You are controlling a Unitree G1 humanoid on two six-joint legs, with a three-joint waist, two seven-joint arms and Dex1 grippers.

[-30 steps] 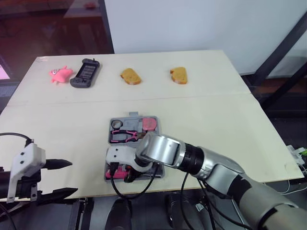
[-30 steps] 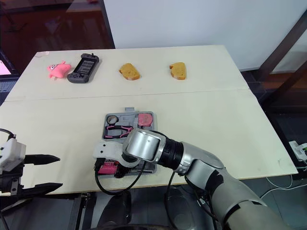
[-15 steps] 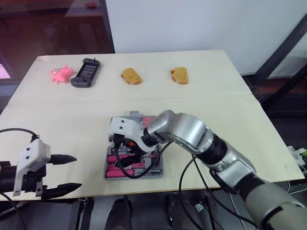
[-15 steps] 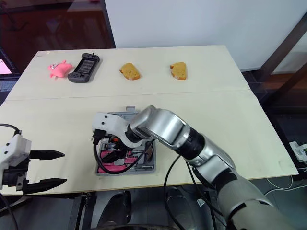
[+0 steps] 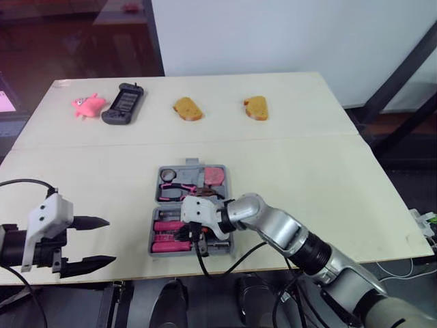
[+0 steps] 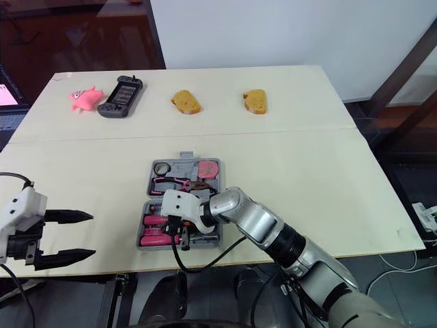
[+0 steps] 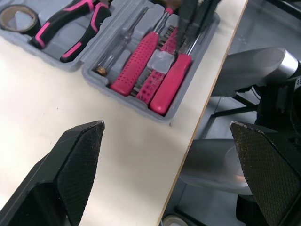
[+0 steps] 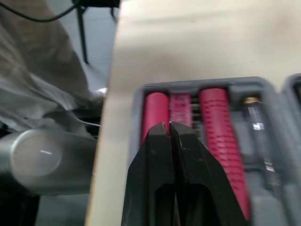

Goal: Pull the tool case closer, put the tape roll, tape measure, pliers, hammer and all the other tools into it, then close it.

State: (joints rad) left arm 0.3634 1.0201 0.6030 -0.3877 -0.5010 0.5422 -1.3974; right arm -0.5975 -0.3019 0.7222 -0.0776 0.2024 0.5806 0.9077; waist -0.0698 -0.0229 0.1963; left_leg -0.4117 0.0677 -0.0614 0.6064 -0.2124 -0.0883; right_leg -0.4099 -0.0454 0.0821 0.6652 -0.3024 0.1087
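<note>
The grey tool case (image 5: 190, 163) lies open near the table's front edge. Its far half holds the tape roll (image 5: 166, 177), pink-handled pliers (image 5: 176, 193) and a pink tape measure (image 5: 216, 175). The near half holds pink-handled screwdrivers (image 5: 167, 236). My right gripper (image 5: 184, 234) hangs low over that near half, shut with nothing between its fingers; in the right wrist view its tips (image 8: 169, 126) point at the pink handles (image 8: 218, 122). At the front edge, left of the case, my left gripper (image 5: 95, 241) stands open and empty. The left wrist view looks onto the case (image 7: 117, 96).
Along the table's far side lie a pink toy (image 5: 87, 104), a black handheld controller (image 5: 121, 104) and two pieces of bread (image 5: 186, 108) (image 5: 255, 107). The table's front edge (image 5: 205, 270) runs just below the case.
My right gripper swung from the case's near left corner up over its far half, then back down over the near half, and closed. The left gripper has barely moved.
</note>
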